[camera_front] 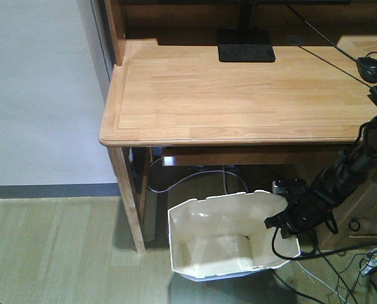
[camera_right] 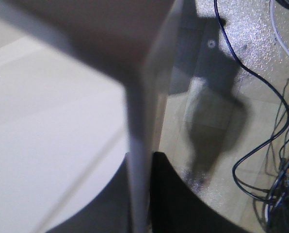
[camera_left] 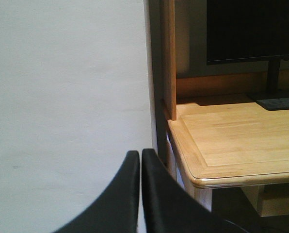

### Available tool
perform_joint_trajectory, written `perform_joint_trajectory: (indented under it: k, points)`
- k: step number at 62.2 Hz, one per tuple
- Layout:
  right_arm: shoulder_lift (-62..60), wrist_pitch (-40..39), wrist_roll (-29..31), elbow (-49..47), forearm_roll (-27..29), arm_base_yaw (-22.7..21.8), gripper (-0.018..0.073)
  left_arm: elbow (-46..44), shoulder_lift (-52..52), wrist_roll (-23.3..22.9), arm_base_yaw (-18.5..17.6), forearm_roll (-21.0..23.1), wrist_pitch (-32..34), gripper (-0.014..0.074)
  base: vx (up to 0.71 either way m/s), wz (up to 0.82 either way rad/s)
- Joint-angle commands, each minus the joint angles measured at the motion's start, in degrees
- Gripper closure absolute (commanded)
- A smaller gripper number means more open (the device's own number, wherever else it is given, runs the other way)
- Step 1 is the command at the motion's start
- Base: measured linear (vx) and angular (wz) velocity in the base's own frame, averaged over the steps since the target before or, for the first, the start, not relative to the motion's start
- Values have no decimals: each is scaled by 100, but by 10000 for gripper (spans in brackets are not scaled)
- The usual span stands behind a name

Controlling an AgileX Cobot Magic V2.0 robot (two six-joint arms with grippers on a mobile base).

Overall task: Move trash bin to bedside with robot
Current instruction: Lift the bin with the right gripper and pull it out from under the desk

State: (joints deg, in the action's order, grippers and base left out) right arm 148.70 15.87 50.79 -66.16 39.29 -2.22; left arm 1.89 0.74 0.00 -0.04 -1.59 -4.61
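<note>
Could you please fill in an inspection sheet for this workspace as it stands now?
Surface: wood-plank floor, bare on the left.
Job's things: trash bin held tilted off the floor by the right gripper, partly under the desk front edge, nothing seen inside; bedside not in view.
Clutter: monitor stand and mouse on the desk.
Grippers: right gripper at the bin's right rim, jaws on either side of the wall; left gripper jaws together, empty.
Cables: cables under the desk, more on the floor right of the bin.
Surroundings: white wall, dark baseboard.
</note>
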Motion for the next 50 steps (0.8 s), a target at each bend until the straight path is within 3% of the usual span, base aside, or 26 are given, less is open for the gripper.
perform_joint_trajectory:
  k: [1,13,50]
  points:
    - [-893,322,425,226,471,-9,567,67,85,-79,-37,54,425,603,0,0]
    - [-1619,357,729,724,814,-9,567,67,85,-79,-37,54,425,603,0,0]
    - [-3571,1213,798,1326,848,-3,567,67,85,-79,-37,54,425,603,0,0]
